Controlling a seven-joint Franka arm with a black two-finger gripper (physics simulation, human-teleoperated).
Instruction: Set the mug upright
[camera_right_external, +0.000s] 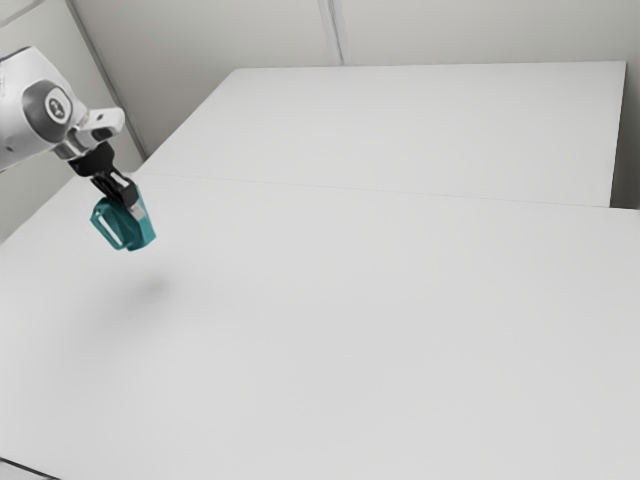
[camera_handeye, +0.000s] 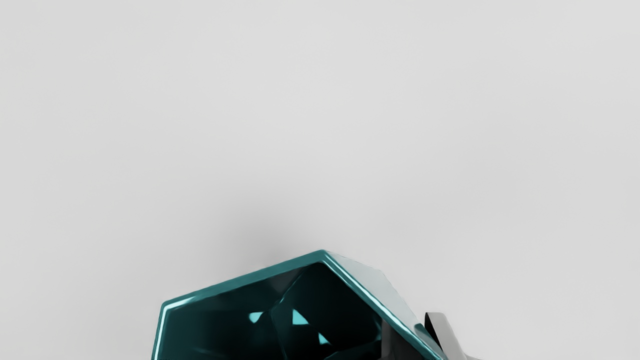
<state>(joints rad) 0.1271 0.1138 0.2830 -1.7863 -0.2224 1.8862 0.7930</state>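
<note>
In the exterior view my gripper (camera_right_external: 126, 196) reaches down at the left, shut on the wall of the teal mug (camera_right_external: 141, 231). The mug hangs tilted above the table, its looped handle toward the exterior view's left. In the wrist view the angular mouth of the mug (camera_handeye: 240, 278) faces my camera, with dark inner walls and bright glints. There my gripper (camera_handeye: 413, 336) has one finger inside the mug and the other outside, with the wall between them. The mug's base is hidden in the wrist view.
A broad white table (camera_right_external: 360, 330) lies beneath, with a soft shadow below the raised mug. Beyond it is another pale flat surface (camera_right_external: 430, 125), and light walls stand behind. A thin dark line crosses the exterior view's lower left corner.
</note>
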